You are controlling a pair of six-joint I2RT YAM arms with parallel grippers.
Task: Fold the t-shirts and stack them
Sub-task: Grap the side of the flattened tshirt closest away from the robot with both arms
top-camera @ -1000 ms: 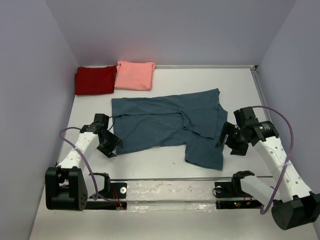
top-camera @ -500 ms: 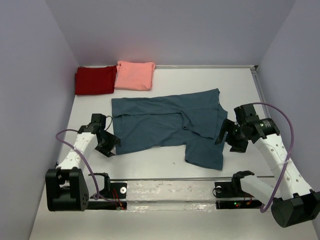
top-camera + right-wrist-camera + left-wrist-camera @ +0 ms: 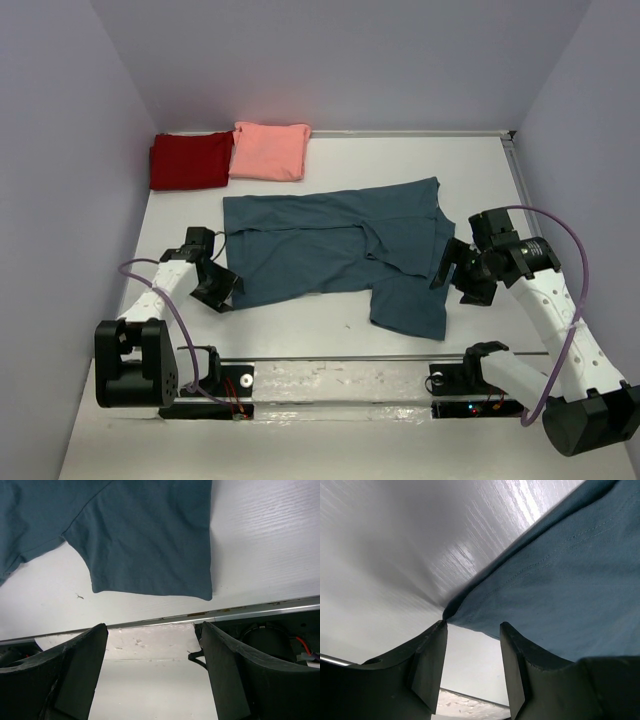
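Mostly flat, the soft teal t-shirt (image 3: 330,250) lies mid-table, its hem stitched and its middle rumpled. The folded red t-shirt (image 3: 188,160) and pink t-shirt (image 3: 270,150) touch at the far left. The left gripper (image 3: 472,630), jaws partly apart and empty, meets the teal shirt's near-left corner. The right gripper (image 3: 150,630), jaws wide and empty, hovers beside the right sleeve edge, with the glossy white table (image 3: 400,160) showing around it.

The table (image 3: 300,328) carries teal tee (image 3: 330,245), red tee (image 3: 188,160), pink tee (image 3: 270,150).

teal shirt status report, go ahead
Left gripper open at near-left corner of teal shirt. Right gripper open beside its right edge, empty. Shirt spread out, unstacked. Nothing in the way.
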